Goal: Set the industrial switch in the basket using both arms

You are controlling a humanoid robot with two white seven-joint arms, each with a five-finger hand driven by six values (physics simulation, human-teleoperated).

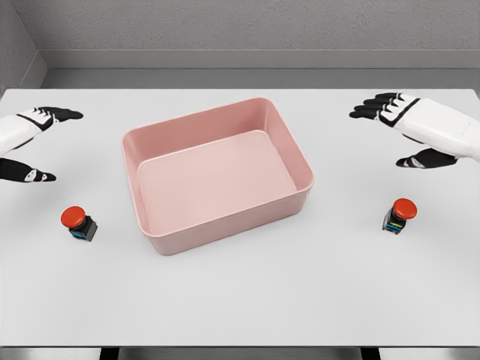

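Two industrial switches are sitting on the white bench point(240, 300), one on each side of a pink basket point(150, 225). The left switch point(78, 223) is lying near the basket's lower left corner, showing a round, glossy red button cap on a small dark boxy body with a blue mark on its side. The right switch point(400, 215) is standing well apart from the basket's right wall, with the same domed red cap over a dark block bearing coloured marks. The basket is looking like smooth moulded plastic, a shallow rectangular tub with rounded corners and a thick rolled rim, set at a slight angle to the bench edges. It is holding nothing; only its flat, paler pink floor is showing. The left robot hand point(30, 142) is hovering at the left edge above its switch, white shell and black fingers spread apart, gripping nothing. The right robot hand point(409, 131) is hovering at the upper right, above the other switch, fingers likewise extended and thumb hanging apart, holding nothing. The bench surface is appearing matte and uniform, against a grey textured wall.
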